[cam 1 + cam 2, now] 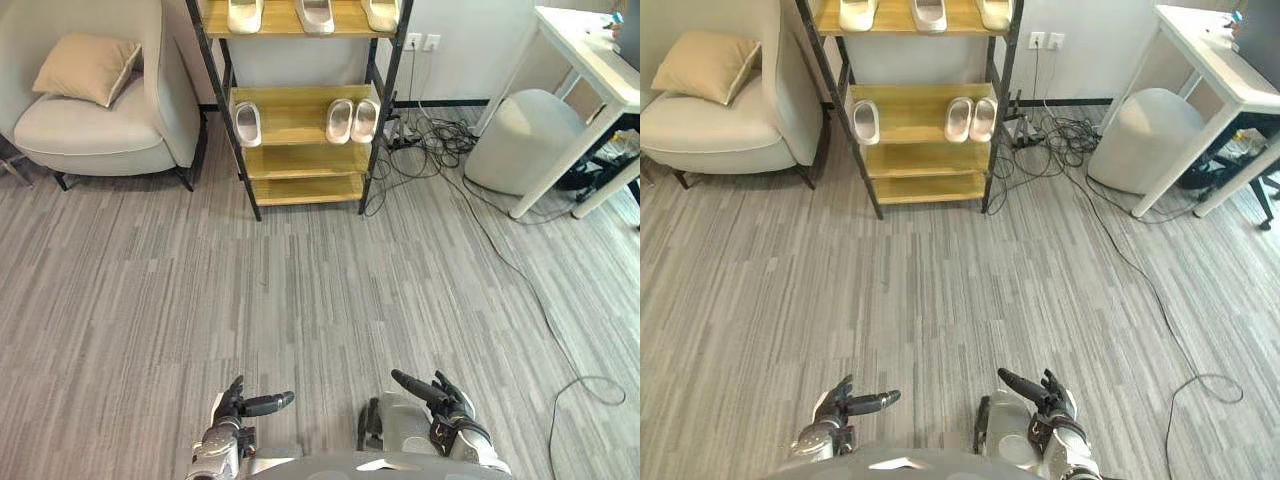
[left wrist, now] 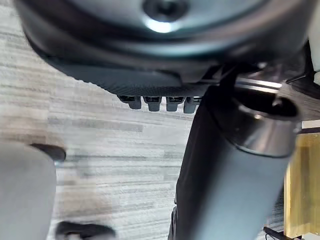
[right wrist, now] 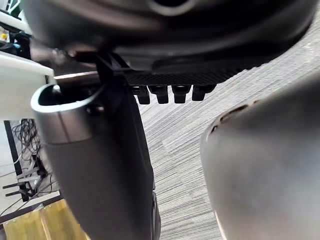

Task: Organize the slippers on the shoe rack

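A black-framed shoe rack (image 1: 300, 160) with wooden shelves stands against the far wall. Three pale slippers lie spaced apart on its upper shelf (image 1: 317, 12). On the middle shelf a single slipper (image 1: 247, 123) lies at the left and a pair (image 1: 352, 120) lies side by side at the right. The two lowest shelves are bare. My left hand (image 1: 232, 405) and right hand (image 1: 450, 398) hang low at the near edge, far from the rack. Both are open with relaxed fingers and thumbs pointing inward, and they hold nothing. The wrist views show the left hand's fingertips (image 2: 150, 102) and the right hand's fingertips (image 3: 170, 93) over bare floor.
A beige armchair (image 1: 100, 120) with a cushion (image 1: 88, 65) stands left of the rack. Right of the rack lie tangled cables (image 1: 430, 135), a grey pouf (image 1: 525, 140) and a white table (image 1: 590, 60). One cable (image 1: 560, 350) runs across the floor at the right.
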Robot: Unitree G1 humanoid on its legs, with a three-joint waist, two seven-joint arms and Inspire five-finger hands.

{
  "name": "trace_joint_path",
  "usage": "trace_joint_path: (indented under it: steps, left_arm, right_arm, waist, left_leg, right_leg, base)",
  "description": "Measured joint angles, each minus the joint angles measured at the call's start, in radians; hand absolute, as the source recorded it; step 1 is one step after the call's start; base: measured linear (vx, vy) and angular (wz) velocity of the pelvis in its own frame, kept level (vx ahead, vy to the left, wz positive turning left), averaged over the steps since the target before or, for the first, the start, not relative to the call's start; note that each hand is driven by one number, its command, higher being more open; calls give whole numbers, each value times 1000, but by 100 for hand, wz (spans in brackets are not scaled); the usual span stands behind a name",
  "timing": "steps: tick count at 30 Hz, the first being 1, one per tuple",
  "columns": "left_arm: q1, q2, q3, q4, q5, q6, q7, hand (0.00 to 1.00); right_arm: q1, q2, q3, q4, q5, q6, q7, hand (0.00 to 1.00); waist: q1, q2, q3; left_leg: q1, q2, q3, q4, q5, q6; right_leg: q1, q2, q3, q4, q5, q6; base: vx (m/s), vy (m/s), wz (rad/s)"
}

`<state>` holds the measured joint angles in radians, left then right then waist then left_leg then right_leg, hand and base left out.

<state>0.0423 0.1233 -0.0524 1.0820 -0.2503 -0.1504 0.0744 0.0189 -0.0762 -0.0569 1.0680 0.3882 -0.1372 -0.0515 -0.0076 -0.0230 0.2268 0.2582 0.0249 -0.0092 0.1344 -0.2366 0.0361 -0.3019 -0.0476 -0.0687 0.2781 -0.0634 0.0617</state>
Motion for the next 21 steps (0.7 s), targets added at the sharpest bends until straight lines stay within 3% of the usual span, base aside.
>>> trace_joint_path:
  steps: [1, 3, 4, 5, 6, 7, 9, 12, 13, 14, 15, 16, 17, 18, 19, 20, 21]
  left_arm:
    - [-1, -2, 5, 7, -4, -1, -3, 100]
    - [0, -41, 33, 13, -16, -1, 6, 100]
    - [3, -56, 57, 12, -14, -2, 5, 100]
    - [3, -61, 78, 10, -14, -1, 2, 100]
    - [2, -79, 121, 5, -14, -1, 3, 100]
    - [12, -94, 169, -19, -17, -2, 9, 100]
    - [13, -92, 181, -48, -16, -3, 8, 100]
    - [8, -82, 146, -73, -16, -24, 6, 100]
    - [0, -74, 132, -78, -15, -25, 3, 100]
    - [-8, -62, 115, -77, -15, -24, 5, 100]
    - [-9, -61, 113, -76, -15, -24, 5, 100]
    - [-10, -61, 103, -75, -15, -24, 7, 100]
    - [-9, -61, 103, -73, -19, -23, 7, 100]
    - [-11, -58, 101, -70, -19, -23, 5, 100]
    - [-14, -48, 100, -68, -19, -23, 3, 100]
    - [-25, -34, 85, -45, -14, -19, 4, 100]
    - [-27, -29, 80, -35, -15, -17, 6, 100]
  right_arm:
    - [-4, -1, -2, 3, 9, 3, -2, 100]
    - [-27, -14, 0, 8, -2, 1, -2, 100]
    - [-25, -20, -7, 5, -2, -1, -1, 100]
    - [-25, -22, -10, 3, -2, 1, -1, 100]
    - [-12, -30, -10, -4, 0, 5, -3, 100]
    - [14, -37, -9, -22, 7, 5, -5, 100]
    - [36, -29, -9, -37, 9, 3, -7, 100]
    - [34, -20, -9, -30, 15, 4, -11, 100]
    - [28, -12, -9, -27, 22, 4, -14, 100]
    - [14, -2, -9, -12, 28, 4, -15, 100]
    - [12, -2, -9, -8, 28, 4, -15, 100]
    - [4, -4, -3, 10, 28, 5, -15, 100]
    - [1, -6, 3, 18, 28, 6, -15, 100]
    - [0, -3, 6, 26, 27, 7, -16, 100]
    - [1, 8, 6, 35, 27, 7, -16, 100]
    - [-6, 17, 8, 38, 23, 10, -9, 100]
    - [-8, 17, 8, 34, 23, 10, -2, 100]
  waist:
    - [-8, 0, -1]
    - [3, 49, -11]
    - [0, 70, -18]
    - [-2, 76, -16]
    - [-2, 90, -7]
    - [8, 97, 3]
    - [22, 84, 11]
    - [48, 70, 13]
    - [60, 59, 16]
    - [62, 44, 20]
    - [62, 43, 20]
    - [67, 50, 15]
    - [73, 55, 11]
    - [83, 47, -4]
    - [84, 25, -10]
    - [83, 6, -19]
    - [83, 2, -18]
  left_leg:
    - [32, 12, -35, 8, -55, -26]
    - [14, 60, -56, 73, -70, -35]
    - [-54, 78, -86, 218, -60, -54]
    - [-96, 83, -89, 313, -46, -74]
    - [-182, 103, -83, 528, 20, -125]
    - [-287, 157, -45, 776, 36, -146]
    - [-376, 195, 35, 892, 2, -136]
    - [-504, 171, 122, 741, -51, -100]
    - [-530, 129, 133, 568, -49, -99]
    - [-542, 77, 130, 357, 3, -102]
    - [-543, 70, 129, 315, 20, -100]
    - [-548, 47, 117, 152, 112, -96]
    - [-551, 46, 108, 152, 175, -84]
    - [-550, 33, 110, 192, 223, -40]
    - [-552, 17, 120, 212, 197, -31]
    - [-523, 2, 143, 219, 157, -4]
    - [-489, -2, 152, 216, 144, 12]
  right_leg:
    - [-3, 15, 20, 49, 120, -48]
    - [-7, 47, -13, 98, 47, -65]
    - [21, 55, -49, 82, 16, -79]
    - [43, 56, -64, 75, 0, -82]
    - [102, 66, -87, 50, -22, -93]
    - [194, 84, -107, 10, -50, -108]
    - [295, 83, -126, -28, -78, -110]
    - [427, 75, -129, -147, -76, -101]
    - [459, 57, -127, -178, -78, -92]
    - [489, 31, -124, -205, -89, -73]
    - [494, 27, -123, -210, -91, -70]
    - [522, 22, -111, -233, -111, -40]
    - [539, 20, -98, -233, -131, -24]
    - [553, -2, -78, -210, -171, -2]
    - [547, -23, -70, -178, -187, 10]
    - [462, -59, -44, 31, -206, 25]
    - [401, -72, -23, 195, -197, 33]
  base:
    - [479, -302, 51]
    - [517, -280, 33]
    - [463, -229, 51]
    - [543, -265, 68]
    - [341, -166, 65]
    - [518, -226, 57]
    - [374, -132, 35]
    - [418, -55, 7]
    - [513, 82, -5]
    - [435, 83, -7]
    - [445, 157, -16]
    - [369, 158, -26]
    - [586, 260, -43]
    - [539, 222, -34]
    - [648, 261, -35]
    - [640, 263, -25]
    - [515, 233, -22]
